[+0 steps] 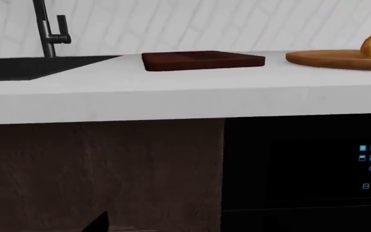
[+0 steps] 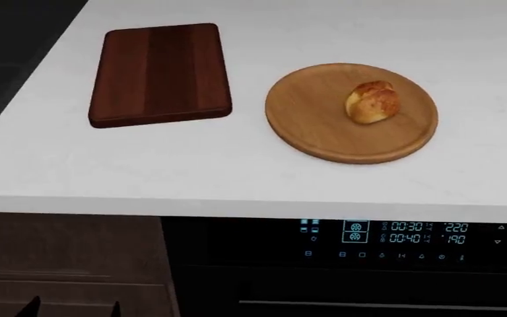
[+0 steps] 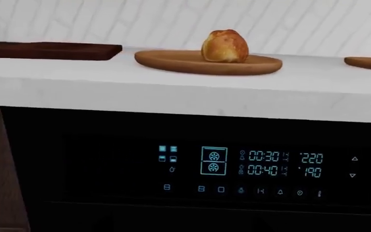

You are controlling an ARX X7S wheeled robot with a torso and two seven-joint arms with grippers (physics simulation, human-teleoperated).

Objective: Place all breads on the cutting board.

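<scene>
Crusty bread roll [image 2: 372,102] on the round wooden plate [image 2: 306,125], right of the bare cutting board [image 2: 159,72]; left gripper's jaw tips just visible; best approach: descend vertically, grasping the roll's widest flanks.

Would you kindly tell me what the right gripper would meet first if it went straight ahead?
Likely the oven front near its display, below the countertop; the gripper itself is unseen, so this is uncertain.
</scene>
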